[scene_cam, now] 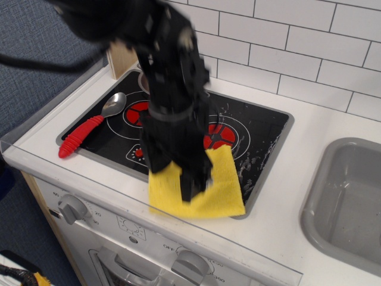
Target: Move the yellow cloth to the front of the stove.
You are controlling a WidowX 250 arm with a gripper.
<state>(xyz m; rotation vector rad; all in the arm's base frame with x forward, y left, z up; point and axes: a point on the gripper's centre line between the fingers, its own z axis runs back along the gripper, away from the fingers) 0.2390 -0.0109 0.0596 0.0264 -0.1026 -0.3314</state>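
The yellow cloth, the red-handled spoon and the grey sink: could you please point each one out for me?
yellow cloth [223, 190]: the only camera view, on its bare right half, beside the arm.
red-handled spoon [80, 136]: same view, on the ribbed red handle.
grey sink [315, 205]: same view, on its left rim.

Fuzzy terry yellow cloth [217, 190], glossy black stove [256, 137], shiny, probably metal spoon bowl [113, 104].

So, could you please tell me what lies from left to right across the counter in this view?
Red-handled spoon → yellow cloth at the front edge of the stove → grey sink.
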